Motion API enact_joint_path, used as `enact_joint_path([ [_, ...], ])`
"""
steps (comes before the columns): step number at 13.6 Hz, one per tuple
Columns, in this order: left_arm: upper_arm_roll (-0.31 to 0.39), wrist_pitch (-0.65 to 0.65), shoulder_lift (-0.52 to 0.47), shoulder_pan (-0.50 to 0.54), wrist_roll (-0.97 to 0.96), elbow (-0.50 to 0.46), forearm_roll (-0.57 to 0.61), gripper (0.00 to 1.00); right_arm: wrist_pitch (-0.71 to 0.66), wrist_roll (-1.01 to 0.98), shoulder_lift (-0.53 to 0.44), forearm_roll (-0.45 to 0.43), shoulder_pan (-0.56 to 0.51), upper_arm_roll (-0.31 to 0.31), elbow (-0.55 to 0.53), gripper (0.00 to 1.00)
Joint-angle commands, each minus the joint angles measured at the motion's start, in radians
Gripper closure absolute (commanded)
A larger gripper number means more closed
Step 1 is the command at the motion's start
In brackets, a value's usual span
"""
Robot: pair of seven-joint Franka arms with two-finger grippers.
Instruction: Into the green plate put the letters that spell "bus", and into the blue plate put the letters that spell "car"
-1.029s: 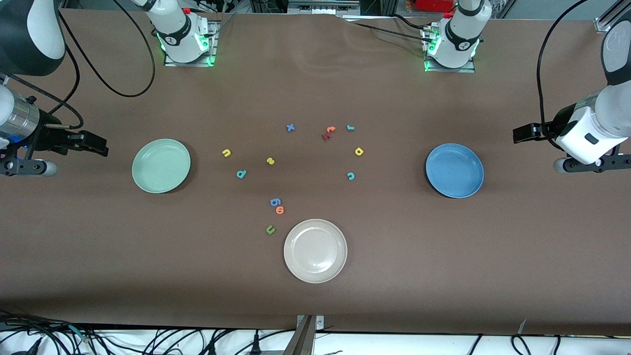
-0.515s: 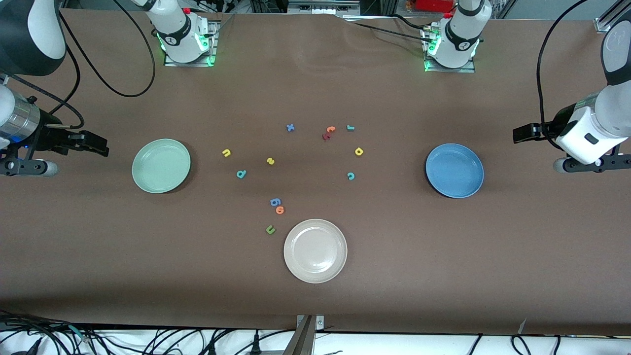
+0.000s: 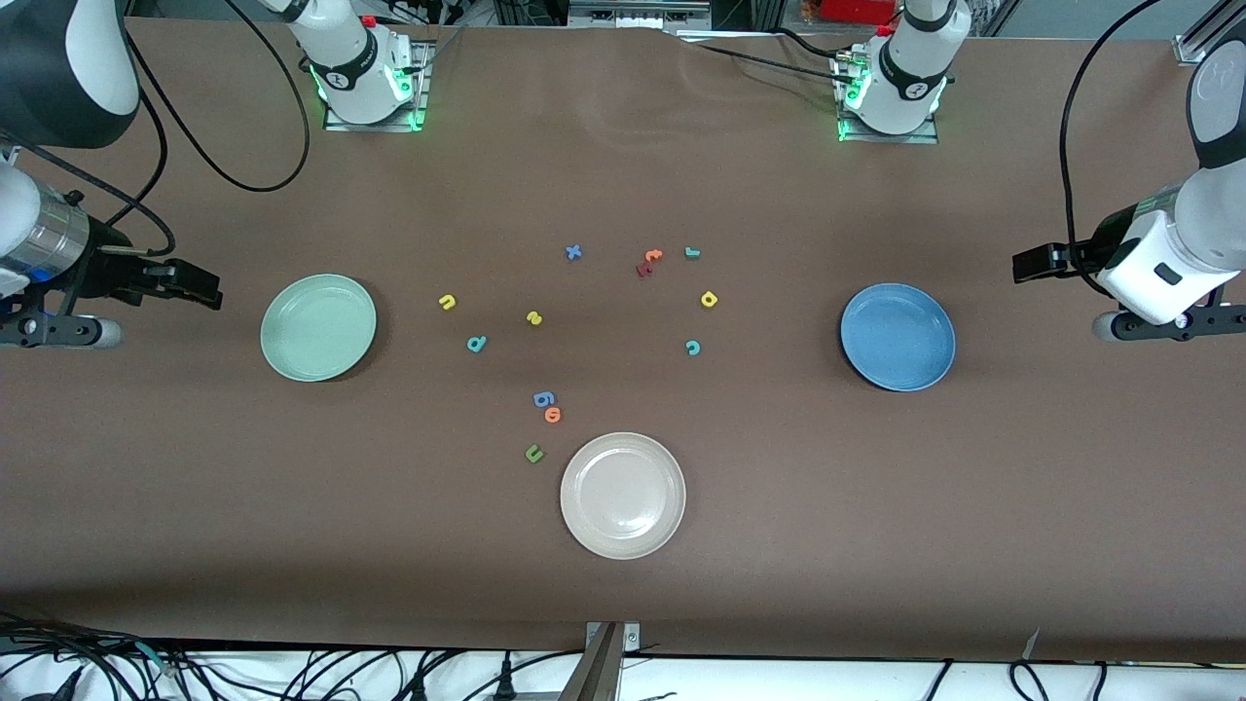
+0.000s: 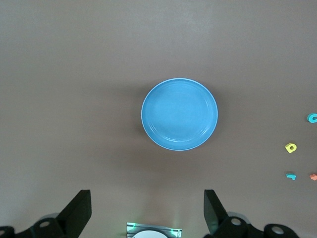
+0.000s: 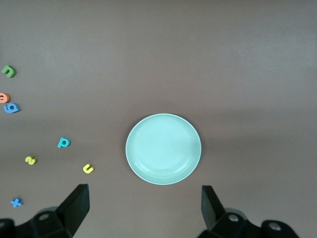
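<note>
The green plate [image 3: 318,327] [image 5: 163,148] lies empty toward the right arm's end, the blue plate [image 3: 897,337] [image 4: 179,114] empty toward the left arm's end. Between them lie the yellow u [image 3: 447,302], teal b [image 3: 476,343] and yellow s [image 3: 533,317], then the teal c [image 3: 693,347], yellow a [image 3: 709,299] and teal r [image 3: 692,252]. My right gripper [image 3: 202,288] [image 5: 143,194] hangs open and empty over bare table beside the green plate. My left gripper [image 3: 1030,264] [image 4: 147,198] waits open and empty over the table's end beside the blue plate.
A beige plate [image 3: 623,496] sits nearest the front camera. Near it lie a dark green u [image 3: 533,453], an orange e [image 3: 553,415] and a blue letter [image 3: 543,398]. A blue x [image 3: 573,252] and orange and red letters [image 3: 648,262] lie next to the teal r.
My right gripper has shifted slightly toward the green plate. The left arm, plates and letters have not moved.
</note>
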Motion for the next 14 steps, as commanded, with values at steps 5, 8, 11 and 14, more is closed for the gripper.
enact_joint_path([
  [5, -0.001, -0.010, 0.016, 0.000, 0.023, 0.034, -0.004, 0.00, -0.015, 0.206, 0.011, -0.002, 0.069, 0.013, -0.017, 0.00],
  [8, -0.002, -0.009, 0.016, 0.000, 0.023, 0.034, -0.008, 0.00, -0.002, 0.435, 0.040, -0.006, 0.139, 0.014, -0.026, 0.00],
  [11, -0.004, 0.002, 0.016, -0.010, 0.020, 0.083, -0.161, 0.00, 0.047, 0.599, 0.061, -0.002, 0.184, 0.014, -0.075, 0.01],
  [14, -0.005, 0.002, 0.032, -0.013, 0.020, 0.086, -0.209, 0.00, 0.202, 0.814, 0.052, -0.001, 0.196, 0.054, -0.228, 0.01],
])
